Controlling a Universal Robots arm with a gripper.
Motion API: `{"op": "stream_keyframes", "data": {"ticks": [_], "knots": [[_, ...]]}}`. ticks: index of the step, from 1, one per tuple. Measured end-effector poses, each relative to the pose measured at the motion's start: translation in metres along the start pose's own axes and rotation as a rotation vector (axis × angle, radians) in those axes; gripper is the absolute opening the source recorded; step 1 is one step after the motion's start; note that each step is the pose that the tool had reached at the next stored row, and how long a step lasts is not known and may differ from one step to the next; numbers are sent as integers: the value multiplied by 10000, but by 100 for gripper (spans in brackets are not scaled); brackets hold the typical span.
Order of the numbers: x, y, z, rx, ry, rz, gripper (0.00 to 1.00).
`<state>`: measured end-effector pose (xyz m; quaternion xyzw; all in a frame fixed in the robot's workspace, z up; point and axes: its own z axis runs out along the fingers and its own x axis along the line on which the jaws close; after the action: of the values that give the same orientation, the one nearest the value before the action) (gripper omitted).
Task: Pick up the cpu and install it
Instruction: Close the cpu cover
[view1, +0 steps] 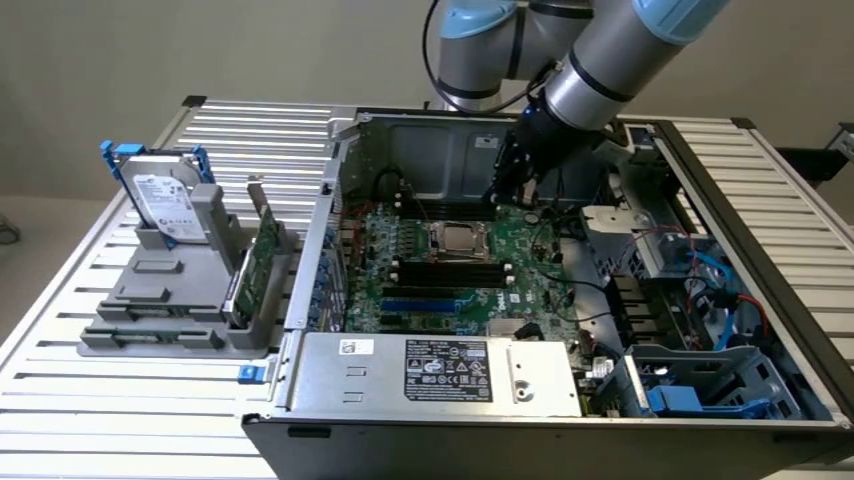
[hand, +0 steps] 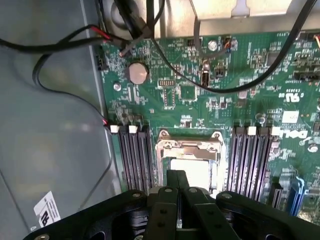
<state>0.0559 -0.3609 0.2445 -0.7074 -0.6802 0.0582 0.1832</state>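
The cpu is a small silvery square lying flat in the metal socket frame in the middle of the green motherboard. In the wrist view the cpu shows as a pale square just beyond my fingertips. My gripper hangs inside the open computer case, above the board and toward the case's back wall from the socket. Its black fingers are pressed together with nothing between them, so the gripper is shut and apart from the chip.
Black memory slots flank the socket, and loose black cables cross the board. A labelled metal cover fills the case's front left. On the exterior view's left, a grey holder carries a hard drive and a green card.
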Motion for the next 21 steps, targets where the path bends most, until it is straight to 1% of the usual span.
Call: {"op": "stream_keyframes", "data": {"ticks": [1, 3, 4, 5, 11, 16, 19, 21], "knots": [[0, -6, 3, 91, -4, 1, 11], [-2, -24, 11, 235, -14, 10, 11], [-3, -38, 18, 290, -18, 13, 11], [-6, -61, 32, 319, -19, 17, 11], [-35, -290, 181, 325, -20, 7, 11], [-61, -428, 317, 327, -29, -7, 11], [-75, -516, 386, 324, -55, 2, 11], [-82, -558, 418, 319, -92, 14, 11]]}}
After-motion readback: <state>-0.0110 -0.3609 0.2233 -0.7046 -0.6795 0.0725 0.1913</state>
